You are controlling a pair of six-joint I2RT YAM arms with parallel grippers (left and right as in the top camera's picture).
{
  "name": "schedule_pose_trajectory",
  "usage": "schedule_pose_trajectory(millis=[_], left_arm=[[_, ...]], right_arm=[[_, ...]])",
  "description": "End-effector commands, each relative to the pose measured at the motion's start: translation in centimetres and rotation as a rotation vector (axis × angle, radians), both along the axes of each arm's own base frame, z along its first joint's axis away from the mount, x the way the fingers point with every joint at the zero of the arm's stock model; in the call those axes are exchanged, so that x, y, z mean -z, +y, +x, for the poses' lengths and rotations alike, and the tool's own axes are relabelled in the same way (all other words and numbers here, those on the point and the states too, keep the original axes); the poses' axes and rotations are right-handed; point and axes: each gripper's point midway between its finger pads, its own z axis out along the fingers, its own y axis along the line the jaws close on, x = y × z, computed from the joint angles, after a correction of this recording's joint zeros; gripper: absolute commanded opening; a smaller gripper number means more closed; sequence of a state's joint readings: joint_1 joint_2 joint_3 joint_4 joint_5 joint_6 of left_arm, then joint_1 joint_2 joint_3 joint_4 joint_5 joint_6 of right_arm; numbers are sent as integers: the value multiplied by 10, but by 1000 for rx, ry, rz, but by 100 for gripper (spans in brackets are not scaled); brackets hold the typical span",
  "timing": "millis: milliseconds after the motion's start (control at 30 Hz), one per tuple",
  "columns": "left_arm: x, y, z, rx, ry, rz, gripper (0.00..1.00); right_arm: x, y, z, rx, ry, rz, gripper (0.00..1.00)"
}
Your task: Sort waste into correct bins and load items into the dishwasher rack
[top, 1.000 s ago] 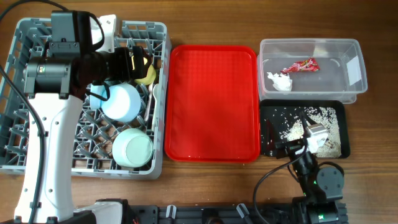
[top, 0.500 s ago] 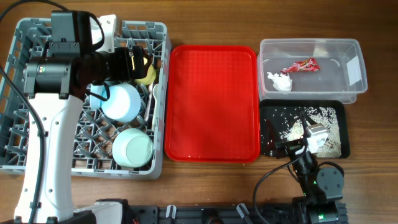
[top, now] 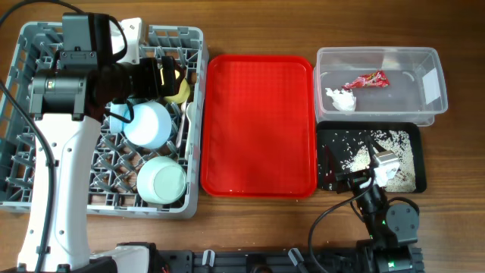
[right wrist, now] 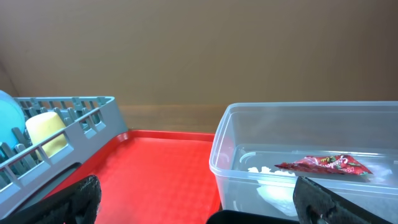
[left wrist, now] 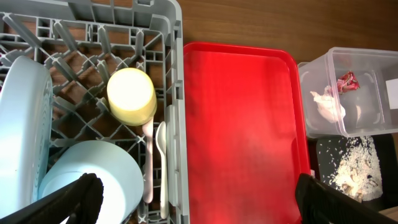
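Grey plastic studded with upright pegs, the large square dishwasher rack point(top: 23, 114) lies directly below the left pincer point(left wrist: 198, 186), whose fingers stand wide apart with nothing between them. Off to that pincer's left a light blue round plate point(left wrist: 22, 124) stands on edge. Just ahead of the fingers a small yellow cup point(left wrist: 132, 96) rests among the pegs. A light blue bowl point(left wrist: 87, 177) sits close under one finger, and a white plastic fork and spoon point(left wrist: 155, 158) lie side by side against the rack wall. A pale green bowl point(top: 161, 180) sits farther back, toward the arm's base.

These dishes look light, stiff and smooth, so likely slippery; a rim pinch should suit them best. The thin cutlery would want a grip across the handle, and pegs and wall crowd the fingers there.

A large red serving tray point(top: 258, 125) lies between the two pincers on the wooden table point(top: 455, 227).

The right pincer point(right wrist: 196, 186) also gapes, holding nothing. Ahead of it a clear rectangular plastic tub point(top: 379, 51) holds a red printed snack wrapper point(top: 366, 80) and a crumpled white napkin point(top: 341, 98), both probably feather-light and soft. Beneath it a shallow black rectangular tray point(top: 327, 155) carries loose white rice scraps point(top: 394, 140), too fine to pinch. Nothing of the job seems left outside rack or bins.
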State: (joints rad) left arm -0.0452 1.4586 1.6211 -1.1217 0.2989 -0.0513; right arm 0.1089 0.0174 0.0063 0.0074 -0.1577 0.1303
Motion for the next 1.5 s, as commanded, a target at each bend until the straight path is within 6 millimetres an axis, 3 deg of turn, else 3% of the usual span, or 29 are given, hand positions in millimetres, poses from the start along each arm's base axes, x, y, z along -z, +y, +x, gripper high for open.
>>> schedule_pose_trajectory(millis=[0,100,200,367,467,567,667,867,1000,1133,1300,1400,1467], left_arm=[[-5,-1,2,-7,-13,-2,100],[-1,-1,3,-7,-2,-1,100],[-22,-1,-8,-5,-65,-5,100],[-62,2,-54,-5,-209,-12,100],[-67,7,-90,-11,-274,7,100],[-55,15,-124,-39,-313,33,100],[-30,26,-155,-79,-340,68,100],[20,34,-195,-108,-373,93,100],[39,39,-200,-137,-452,95,100],[34,39,-183,-156,-628,70,100],[-12,31,-160,-123,-998,5,100],[-42,28,-159,-95,-1215,-4,100],[-50,26,-161,-81,-1308,-7,100]], right_arm=[[-4,5,-2,-29,-15,11,100],[-4,5,-2,-29,-15,11,100],[-4,5,-2,-29,-15,11,100],[-4,5,-2,-29,-15,11,100],[-4,5,-2,-29,-15,11,100],[-4,5,-2,-29,-15,11,100],[-4,5,-2,-29,-15,11,100],[-4,5,-2,-29,-15,11,100],[-4,5,-2,-29,-15,11,100],[-4,5,-2,-29,-15,11,100],[-4,5,-2,-29,-15,11,100],[-4,5,-2,-29,-15,11,100],[-4,5,-2,-29,-15,11,100]])
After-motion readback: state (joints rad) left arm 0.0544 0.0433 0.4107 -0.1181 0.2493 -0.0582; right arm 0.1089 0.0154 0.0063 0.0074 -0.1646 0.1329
